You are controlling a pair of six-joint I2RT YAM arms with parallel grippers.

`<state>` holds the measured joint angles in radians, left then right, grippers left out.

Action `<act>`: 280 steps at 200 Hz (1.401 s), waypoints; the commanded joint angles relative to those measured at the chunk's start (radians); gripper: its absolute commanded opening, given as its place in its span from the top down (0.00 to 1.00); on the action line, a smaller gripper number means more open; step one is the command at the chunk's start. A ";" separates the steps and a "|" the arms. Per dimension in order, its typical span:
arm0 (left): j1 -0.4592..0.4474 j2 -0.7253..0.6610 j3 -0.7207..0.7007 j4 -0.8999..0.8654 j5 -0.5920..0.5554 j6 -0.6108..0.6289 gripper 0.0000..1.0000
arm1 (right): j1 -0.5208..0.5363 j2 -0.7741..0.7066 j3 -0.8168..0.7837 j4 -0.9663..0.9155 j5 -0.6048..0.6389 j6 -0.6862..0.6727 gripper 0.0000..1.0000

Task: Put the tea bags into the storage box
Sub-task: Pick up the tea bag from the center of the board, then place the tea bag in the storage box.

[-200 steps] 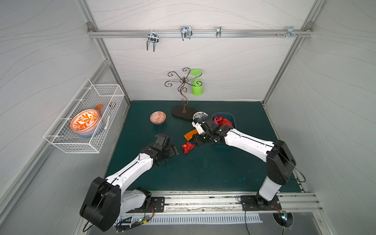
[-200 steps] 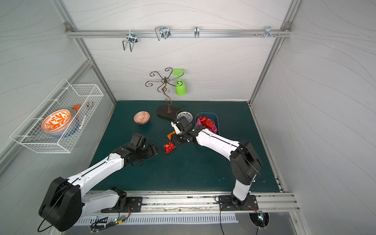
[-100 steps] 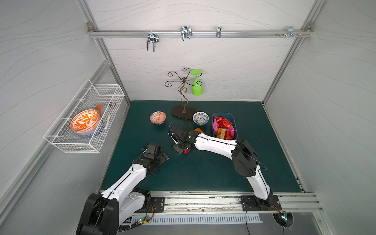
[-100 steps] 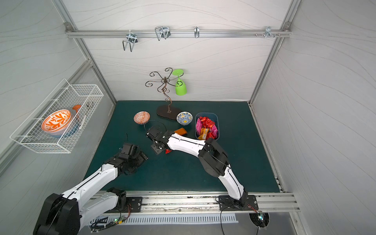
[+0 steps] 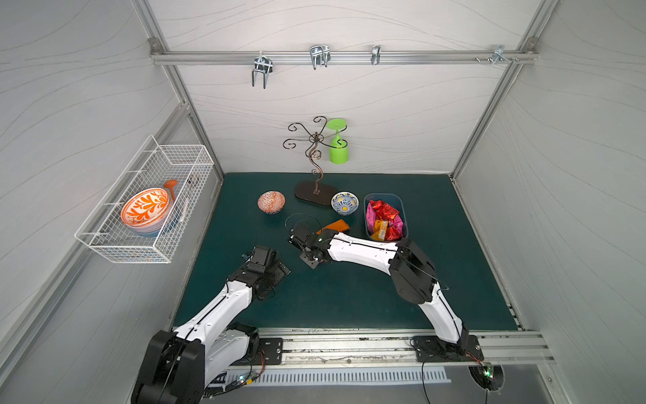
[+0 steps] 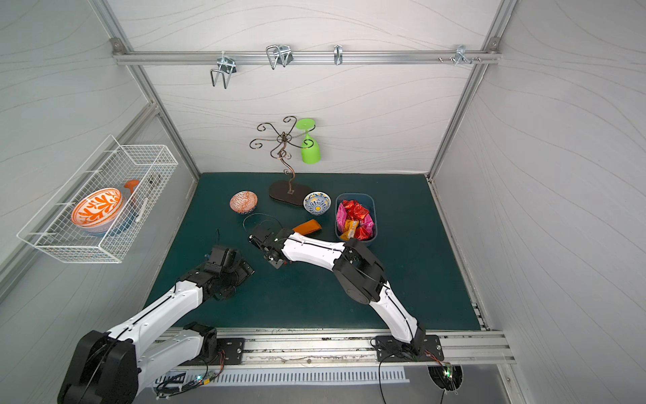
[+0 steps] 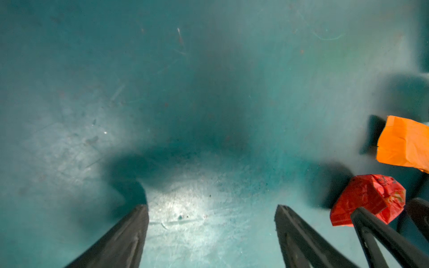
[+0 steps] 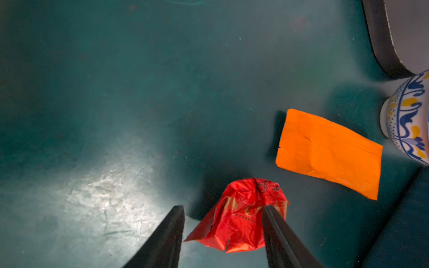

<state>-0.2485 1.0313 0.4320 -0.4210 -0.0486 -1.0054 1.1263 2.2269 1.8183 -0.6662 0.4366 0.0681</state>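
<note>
A crumpled red tea bag (image 8: 243,220) lies on the green mat between the fingers of my right gripper (image 8: 222,206), which stands open around it; one finger touches the foil and a gap shows at the other. A flat orange tea bag (image 5: 334,225) (image 8: 329,153) lies just beyond it. The blue storage box (image 5: 382,196) (image 6: 354,196) at the back right holds several red, pink and yellow tea bags (image 5: 382,218). My right gripper (image 5: 311,257) points down at mid-mat. My left gripper (image 7: 211,208) (image 5: 279,273) is open over bare mat beside the red tea bag (image 7: 369,199).
A blue-patterned bowl (image 5: 345,203) and a red-patterned bowl (image 5: 271,202) flank the dark base of a wire stand (image 5: 313,192) carrying a green glass (image 5: 338,150). A white wire basket (image 5: 146,210) with an orange bowl hangs on the left wall.
My right arm swung left from beside the storage box and came down over the red tea bag. My left gripper drew back toward the near left, away from that bag.
</note>
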 commanded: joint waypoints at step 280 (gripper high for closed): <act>-0.204 0.163 0.323 -0.024 0.078 0.356 0.13 | -0.597 -0.505 -0.216 0.064 -0.473 0.182 1.00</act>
<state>-0.4248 1.1664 0.7132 -0.4156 0.0383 -0.7055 0.6323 1.7523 1.6188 -0.6308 0.0078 0.2054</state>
